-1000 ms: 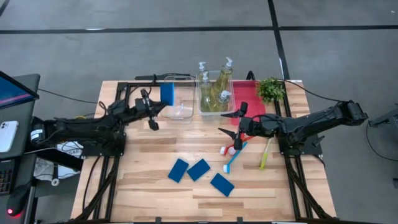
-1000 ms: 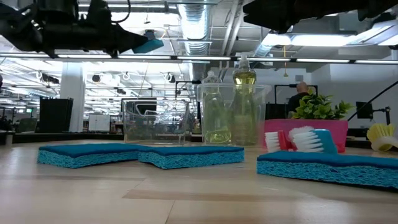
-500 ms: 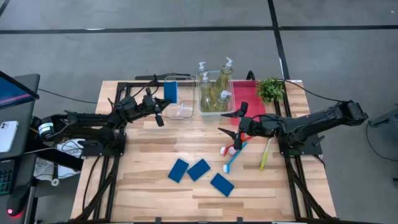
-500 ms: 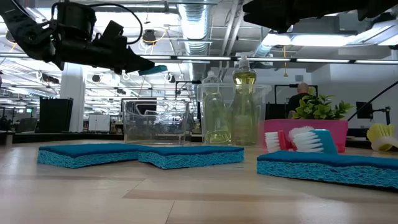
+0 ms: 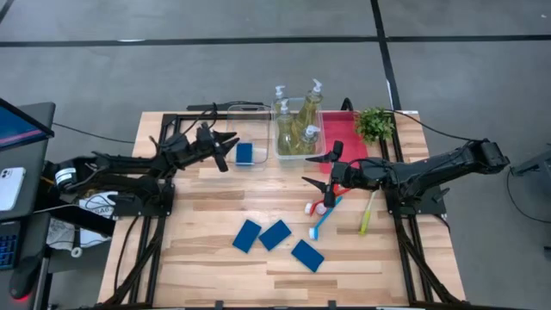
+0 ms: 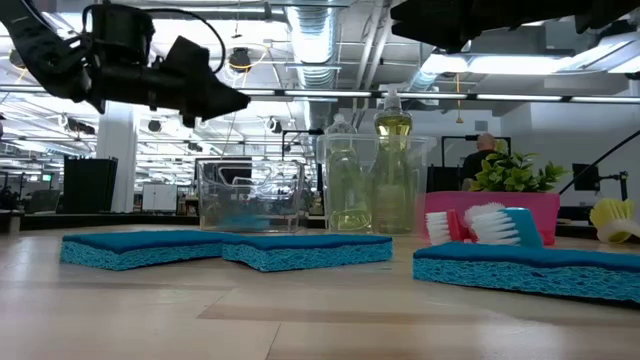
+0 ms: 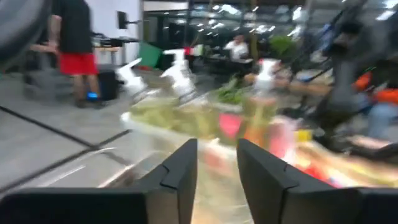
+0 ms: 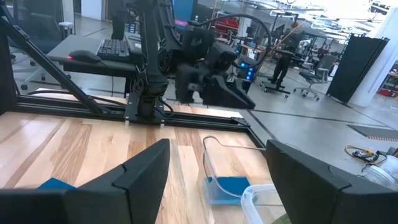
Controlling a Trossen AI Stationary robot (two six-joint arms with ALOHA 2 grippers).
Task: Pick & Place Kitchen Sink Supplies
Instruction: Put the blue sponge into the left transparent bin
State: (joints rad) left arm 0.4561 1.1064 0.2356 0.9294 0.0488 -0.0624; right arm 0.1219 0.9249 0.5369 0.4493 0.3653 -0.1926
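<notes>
My left hand (image 5: 225, 145) hangs above the far left of the counter (image 5: 198, 250), just left of the empty-walled clear bin (image 5: 252, 108), fingers parted with nothing between them. A sponge (image 5: 244, 153) lies flat in that bin; from the low view it shows only as a blue smear behind the clear wall. My right hand (image 5: 317, 170) waits over the middle right, fingers spread as wide as they go and holding nothing, with the brushes (image 5: 324, 213) lying just near of it.

Three more sponges (image 5: 275, 235) lie flat in a loose row on the near middle of the counter, well apart from both hands; bare wood runs open to their left and along the near edge. A yellow-green brush (image 5: 368, 213) lies on the right, close to the right arm's base frame.

The second bin (image 5: 277, 142), right of the first, holds pump bottles (image 5: 308, 105) leaning together; I count three pump heads clearly and cannot make out more. A red tray (image 5: 351, 148) sits to its right, partly hidden under my right arm, with a plant (image 5: 374, 124) at the far right corner.

The left wrist view is smeared, so bottles and bin edges blur into each other there. In the right wrist view the bin is cut off at the picture's edge.
</notes>
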